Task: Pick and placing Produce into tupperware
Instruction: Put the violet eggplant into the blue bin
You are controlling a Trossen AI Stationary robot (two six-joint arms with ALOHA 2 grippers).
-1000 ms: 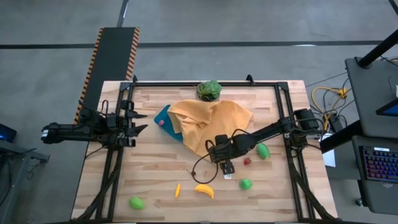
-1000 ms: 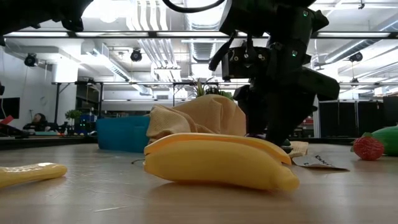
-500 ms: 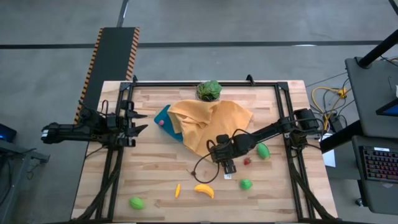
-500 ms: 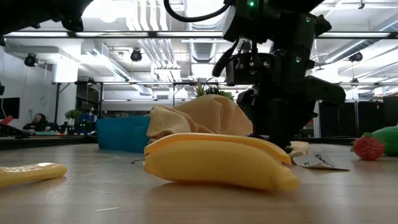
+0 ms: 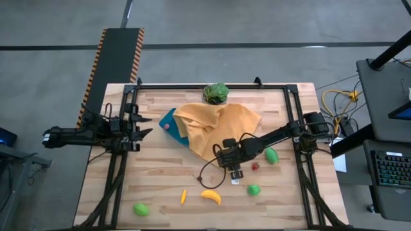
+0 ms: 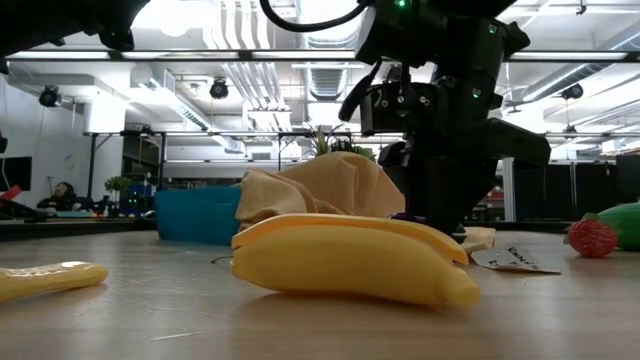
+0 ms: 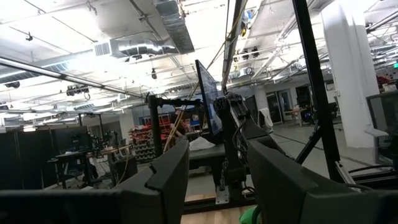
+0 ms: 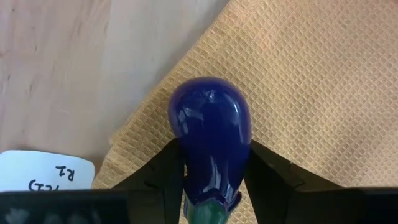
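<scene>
Right gripper (image 5: pixel 235 172): low at mid-table by the cloth's near edge, fingers (image 8: pixel 163 171) pressed on both sides of the purple eggplant (image 8: pixel 210 140).
Change: shifted slightly over the last second, toward the cloth; no clear lift.
Eggplant: over the orange cloth (image 8: pixel 298 87), beside a white label (image 8: pixel 43 177).
Meaning: grasp apparently secured, carry to container likely next.
Tupperware (image 5: pixel 169 122): teal, partly under the cloth, one small pink piece inside.
Remaining produce: banana (image 5: pixel 210 196), green pieces (image 5: pixel 140 208), strawberry (image 5: pixel 255 166) loose on the table (image 5: pixel 160 186).
Left gripper (image 5: pixel 142 125): parked at the table's left edge, jaws apart, holding nothing.
</scene>
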